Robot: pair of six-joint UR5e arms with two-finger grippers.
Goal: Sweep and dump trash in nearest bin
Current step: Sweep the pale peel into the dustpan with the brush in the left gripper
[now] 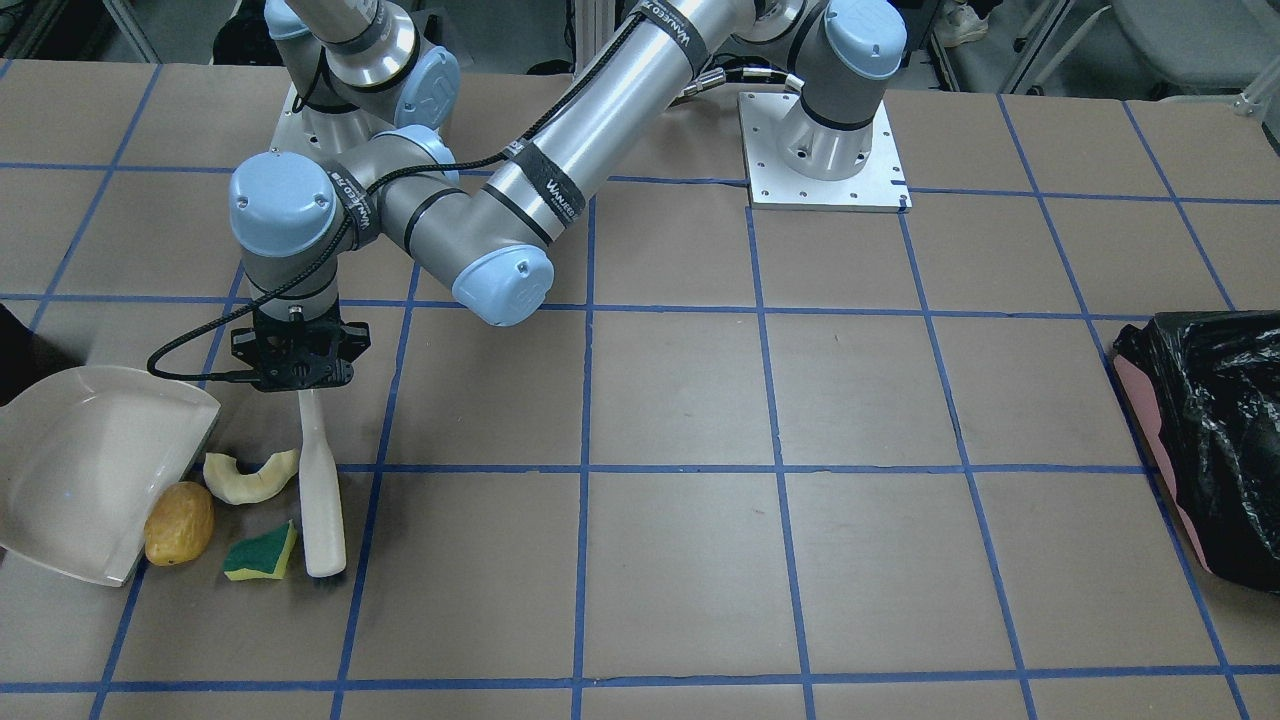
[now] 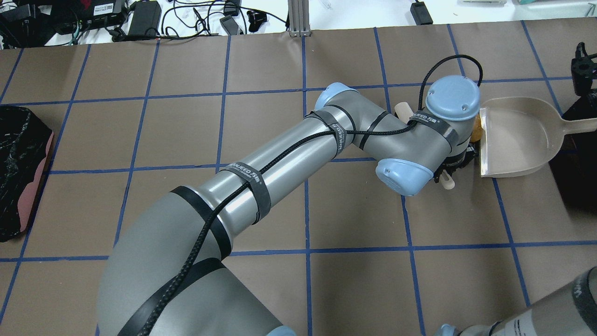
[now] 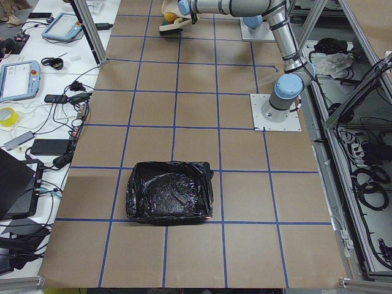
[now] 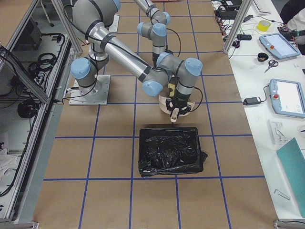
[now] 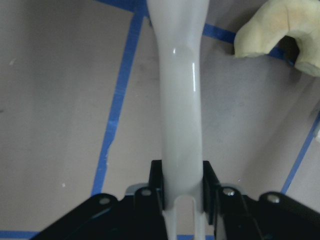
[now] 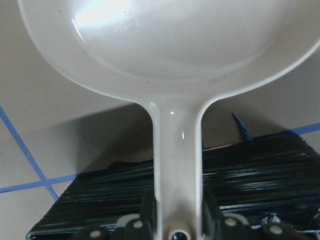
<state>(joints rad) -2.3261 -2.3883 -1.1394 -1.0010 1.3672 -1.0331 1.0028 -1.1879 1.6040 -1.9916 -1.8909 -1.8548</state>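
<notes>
Three trash items lie on the table: a yellow-brown potato-like lump point(image 1: 179, 523) against the lip of the beige dustpan point(image 1: 90, 470), a pale crescent slice point(image 1: 250, 475) and a green-and-yellow sponge piece point(image 1: 261, 552). My left gripper point(image 1: 300, 375) is shut on the handle of the white brush point(image 1: 320, 490). The brush reaches down to the table, with the trash between it and the pan. The left wrist view shows the fingers clamped on the handle point(image 5: 181, 100), with the slice point(image 5: 280, 37) beside it. My right gripper point(image 6: 177, 220) is shut on the dustpan handle point(image 6: 177, 150).
A black-bagged bin point(image 6: 250, 180) sits under the dustpan handle at the table's right end point(image 4: 169, 155). A second black-bagged bin point(image 1: 1210, 440) stands at the far left end point(image 2: 21, 168). My left arm point(image 2: 280, 163) stretches across the middle of the table.
</notes>
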